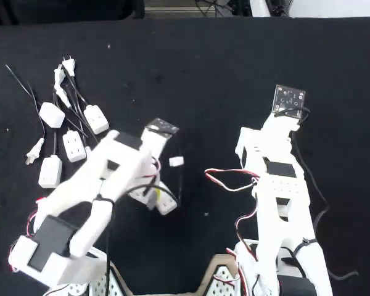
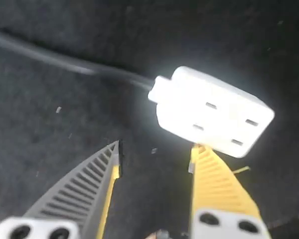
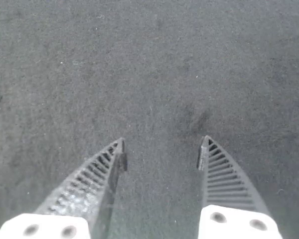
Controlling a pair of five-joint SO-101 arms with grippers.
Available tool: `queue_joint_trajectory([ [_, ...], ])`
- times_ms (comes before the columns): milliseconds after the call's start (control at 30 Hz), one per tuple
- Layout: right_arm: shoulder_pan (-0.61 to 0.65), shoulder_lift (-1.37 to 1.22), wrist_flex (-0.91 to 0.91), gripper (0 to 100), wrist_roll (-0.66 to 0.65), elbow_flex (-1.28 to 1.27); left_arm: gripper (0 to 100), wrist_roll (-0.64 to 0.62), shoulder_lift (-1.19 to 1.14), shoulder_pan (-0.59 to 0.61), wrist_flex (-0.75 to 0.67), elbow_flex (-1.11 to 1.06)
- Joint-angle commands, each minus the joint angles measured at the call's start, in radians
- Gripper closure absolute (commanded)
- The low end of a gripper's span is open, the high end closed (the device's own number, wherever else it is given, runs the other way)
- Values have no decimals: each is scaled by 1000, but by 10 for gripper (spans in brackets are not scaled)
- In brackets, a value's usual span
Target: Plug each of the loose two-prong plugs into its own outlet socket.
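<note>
A white outlet socket (image 2: 212,117) with slot pairs on its face lies on the black cloth, its dark cord (image 2: 65,59) running off one end. My left gripper (image 2: 154,152) is open just short of it, and the yellow-taped fingertip (image 2: 209,169) is at the socket's edge with nothing between the fingers. From above, this socket (image 1: 166,205) sits near the table's middle under the left arm (image 1: 111,166), with a small white plug (image 1: 176,161) close by. Over bare cloth, my right gripper (image 3: 162,149) stands open with nothing in it.
Several more white sockets (image 1: 74,146) and loose two-prong plugs (image 1: 68,63) with black cords lie in a cluster at the far left. The right arm (image 1: 277,172) stretches up the right half of the black table (image 1: 209,68).
</note>
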State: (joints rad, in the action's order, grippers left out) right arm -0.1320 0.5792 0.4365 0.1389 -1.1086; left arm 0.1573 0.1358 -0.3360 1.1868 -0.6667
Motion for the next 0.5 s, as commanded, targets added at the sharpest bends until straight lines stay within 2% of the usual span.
queue_joint_trajectory([
  [0, -40, -1, -25, 769, 12, 64, 765, -63, 9, -47, -84, -19],
  [133, -54, -1, -25, 769, 14, 68, 765, -143, -74, -45, -147, 19],
  [467, -51, -1, -25, 769, 14, 68, 764, -506, -198, -65, -307, 265],
])
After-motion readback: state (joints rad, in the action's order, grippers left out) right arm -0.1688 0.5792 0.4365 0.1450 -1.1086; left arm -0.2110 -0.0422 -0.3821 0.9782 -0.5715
